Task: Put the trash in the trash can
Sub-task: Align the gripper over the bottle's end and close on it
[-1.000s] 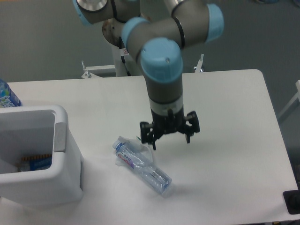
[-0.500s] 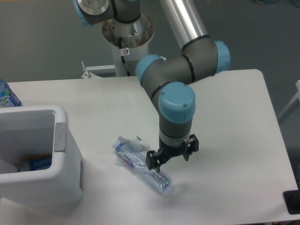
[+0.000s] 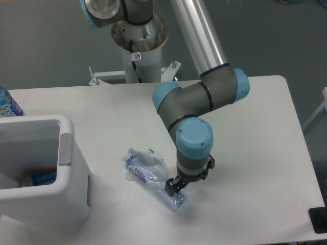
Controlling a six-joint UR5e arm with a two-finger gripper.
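Clear crushed bottle, one wrapper, one hand

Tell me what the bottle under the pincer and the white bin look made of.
The crushed bottle looks like thin clear plastic: see-through, creased, glossy, with a printed blue-and-red label. The trash can looks like rigid moulded white plastic, smooth and matte, with rounded corners and a grey rim panel. The pincer sits low at the bottle's near end.
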